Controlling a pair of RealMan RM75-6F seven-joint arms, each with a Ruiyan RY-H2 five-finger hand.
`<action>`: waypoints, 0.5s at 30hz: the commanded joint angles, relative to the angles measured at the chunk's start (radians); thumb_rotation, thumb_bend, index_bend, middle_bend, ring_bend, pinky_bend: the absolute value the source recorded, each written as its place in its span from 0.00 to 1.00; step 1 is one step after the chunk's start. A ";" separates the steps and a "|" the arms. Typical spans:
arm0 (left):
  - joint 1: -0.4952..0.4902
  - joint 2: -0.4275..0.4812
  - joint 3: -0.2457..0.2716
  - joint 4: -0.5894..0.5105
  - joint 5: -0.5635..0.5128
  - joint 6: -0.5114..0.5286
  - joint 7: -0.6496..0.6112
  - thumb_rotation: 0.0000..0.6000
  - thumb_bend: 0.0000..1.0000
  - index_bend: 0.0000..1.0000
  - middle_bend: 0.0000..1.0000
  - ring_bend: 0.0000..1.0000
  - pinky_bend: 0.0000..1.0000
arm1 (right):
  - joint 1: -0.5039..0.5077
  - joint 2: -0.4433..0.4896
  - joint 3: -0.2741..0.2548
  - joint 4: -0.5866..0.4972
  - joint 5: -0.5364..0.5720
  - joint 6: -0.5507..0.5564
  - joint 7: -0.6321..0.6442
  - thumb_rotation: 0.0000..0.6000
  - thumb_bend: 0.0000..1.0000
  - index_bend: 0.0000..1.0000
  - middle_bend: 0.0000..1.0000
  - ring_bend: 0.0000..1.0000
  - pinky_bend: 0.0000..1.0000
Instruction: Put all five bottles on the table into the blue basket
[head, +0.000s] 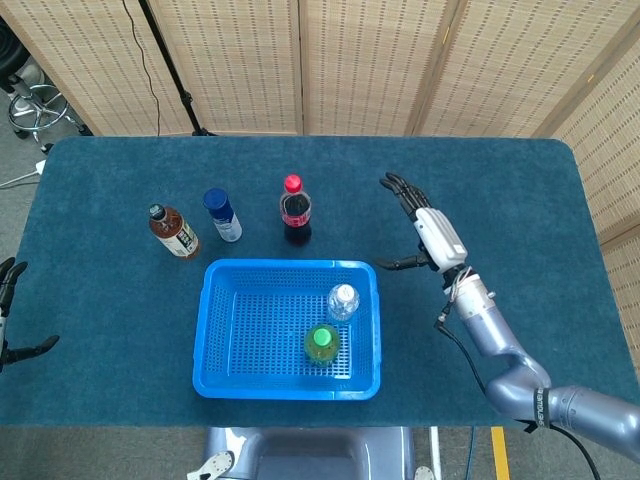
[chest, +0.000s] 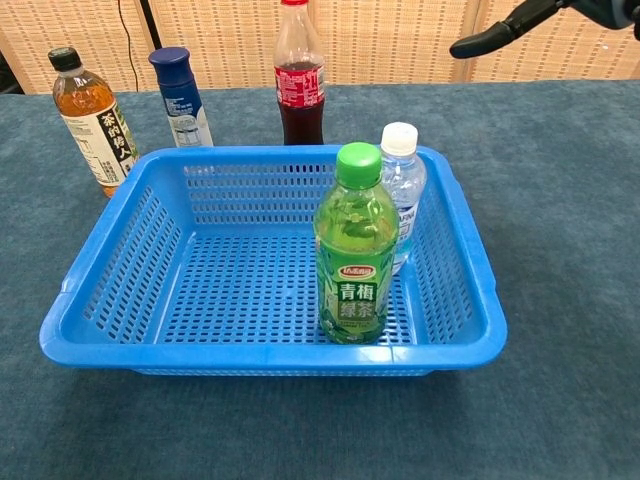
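The basket (head: 228, 335) stands near the front edge of the table (head: 500, 180), and two bottles are upright inside it by its right wall: the green bottle (chest: 352, 250) and, just behind it, the clear bottle (chest: 401, 190). Three bottles wait outside, in a row behind the basket: the cola bottle (head: 295, 211) nearest its back rim, the blue-capped bottle (head: 221, 215) to the left of it, and the tea bottle (head: 173, 231) furthest left. The right hand (head: 428, 232) is in the air to the right of the basket, holding nothing, with fingers spread wide. The left hand (head: 12, 318) shows only as dark fingers at the left edge of the head view; they look apart and empty. The next step is probably the cola bottle, which is closest to the right hand. To do it well, the hand should come from the side and close around the middle of the body, below the narrow neck, because the bottle is tall and may tip. Then lift it above the rim and set it down in the free left part.
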 joint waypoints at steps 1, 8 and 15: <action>0.002 -0.002 0.001 -0.003 0.005 0.006 0.003 1.00 0.04 0.00 0.00 0.00 0.00 | 0.049 0.001 0.025 0.045 0.052 -0.104 0.023 1.00 0.00 0.00 0.00 0.00 0.00; 0.004 -0.004 -0.001 -0.003 0.002 0.013 0.007 1.00 0.04 0.00 0.00 0.00 0.00 | 0.164 -0.055 0.057 0.140 0.144 -0.307 0.029 1.00 0.00 0.00 0.00 0.00 0.00; 0.005 -0.002 -0.015 0.000 -0.033 0.009 0.000 1.00 0.04 0.00 0.00 0.00 0.00 | 0.254 -0.154 0.082 0.249 0.200 -0.406 0.022 1.00 0.00 0.00 0.00 0.00 0.00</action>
